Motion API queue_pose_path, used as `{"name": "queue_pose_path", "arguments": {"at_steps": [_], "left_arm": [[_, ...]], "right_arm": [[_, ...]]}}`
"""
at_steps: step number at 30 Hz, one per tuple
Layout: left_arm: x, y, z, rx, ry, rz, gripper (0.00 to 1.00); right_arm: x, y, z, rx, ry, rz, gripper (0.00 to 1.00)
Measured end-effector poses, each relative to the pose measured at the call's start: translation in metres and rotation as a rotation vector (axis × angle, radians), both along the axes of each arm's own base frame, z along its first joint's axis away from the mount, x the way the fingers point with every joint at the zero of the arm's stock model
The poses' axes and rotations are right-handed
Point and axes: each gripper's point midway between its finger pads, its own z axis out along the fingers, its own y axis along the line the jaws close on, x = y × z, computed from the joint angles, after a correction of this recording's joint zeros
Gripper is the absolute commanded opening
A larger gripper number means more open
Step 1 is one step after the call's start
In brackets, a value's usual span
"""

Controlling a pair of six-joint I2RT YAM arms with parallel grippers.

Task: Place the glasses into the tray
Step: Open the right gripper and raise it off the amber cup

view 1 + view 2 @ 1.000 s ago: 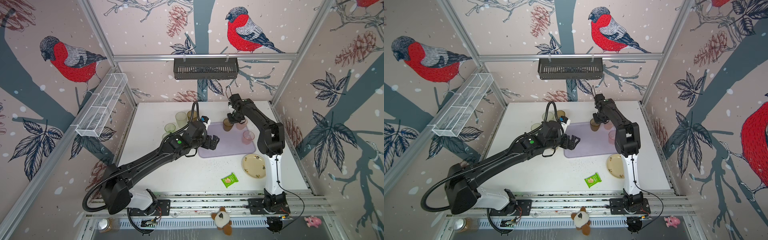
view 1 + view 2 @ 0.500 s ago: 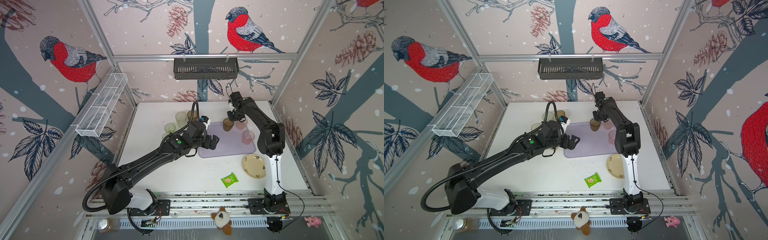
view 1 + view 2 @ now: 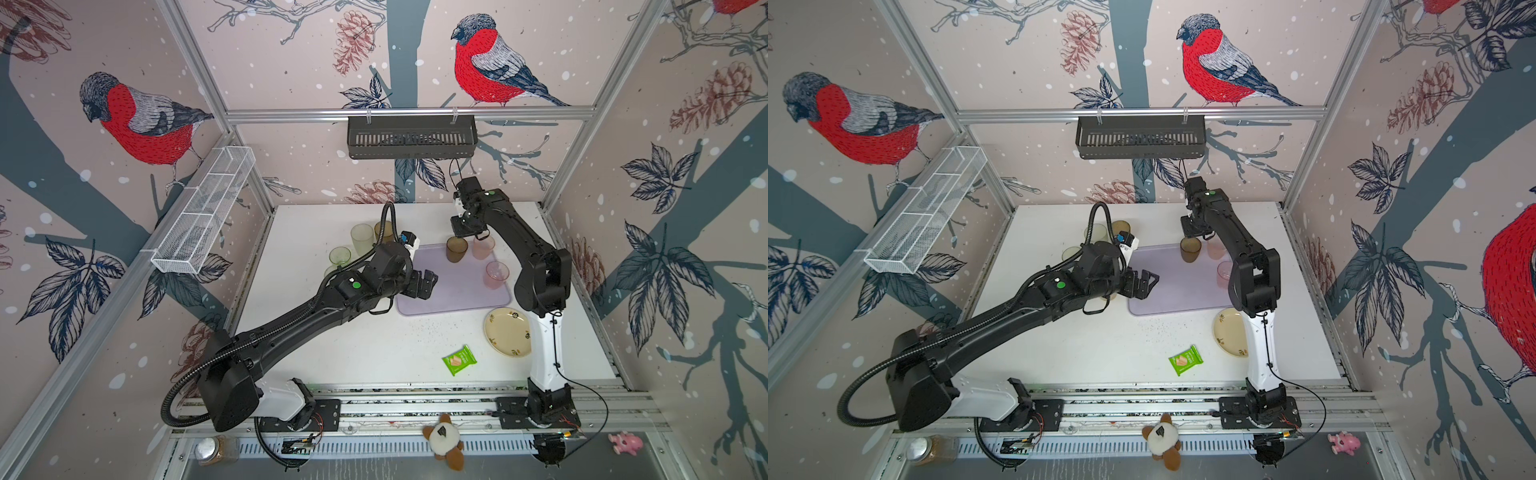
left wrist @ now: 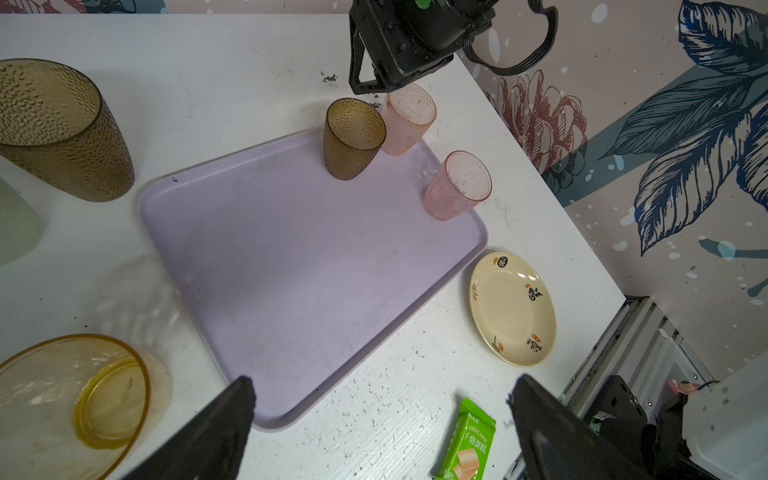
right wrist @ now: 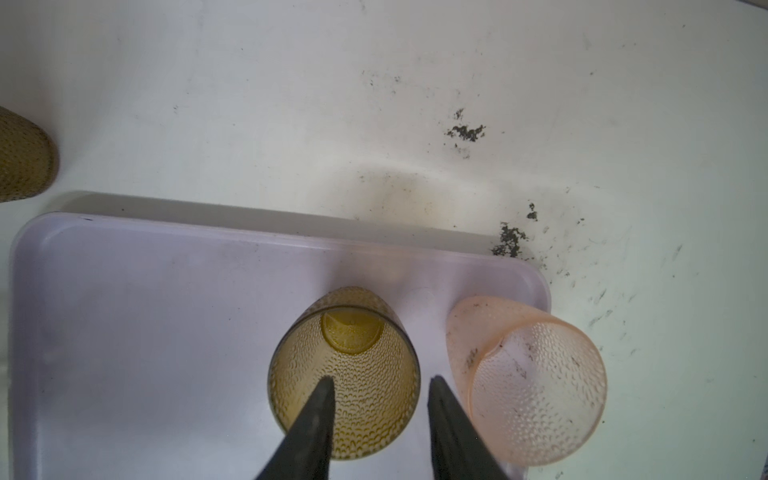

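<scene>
over glass [image 5: 365, 357]: right end effector [image 5: 381, 380] ajar

The white table [image 3: 374, 353] bears the lilac tray [image 3: 453, 291] beneath the right gripper [image 3: 468, 236], a cream plate [image 3: 508, 332] and green snack packet [image 3: 459, 360] nearer its base, and a pale tumbler [image 3: 361, 237], a brown tumbler [image 3: 381, 232] and a green tumbler [image 3: 340, 255] left of the left gripper [image 3: 426, 284].

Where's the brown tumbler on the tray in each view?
Top view: brown tumbler at the lilac tray's back edge.
Top view: brown tumbler, same back edge.
Left wrist: on the tray, near a corner.
Right wrist: at the right gripper, both fingers clear above its rim.
Shared landmark: the dimpled pink tumbler right beside it.
</scene>
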Motion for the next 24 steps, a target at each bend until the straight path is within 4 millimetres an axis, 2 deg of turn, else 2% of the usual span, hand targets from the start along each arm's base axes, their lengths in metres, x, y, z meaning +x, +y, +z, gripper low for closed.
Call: {"name": "queue_pose_path", "arguments": {"at_steps": [7,12,17,24], "left_arm": [[-0.004,0.005,0.004,-0.008,-0.009,0.003,0.97],[-0.004,0.018,0.003,-0.011,-0.01,0.024,0.97],[-0.001,0.038,0.006,-0.024,-0.016,0.064,0.97],[0.004,0.079,0.01,-0.041,-0.015,0.161,0.97]], "right_arm": [[-0.007,0.021,0.016,0.016,-0.016,0.022,0.45],[-0.013,0.037,0.024,0.031,-0.026,0.034,0.5],[-0.022,0.057,0.03,0.049,-0.03,0.062,0.54],[-0.038,0.085,0.037,0.092,-0.024,0.088,0.54]]}}
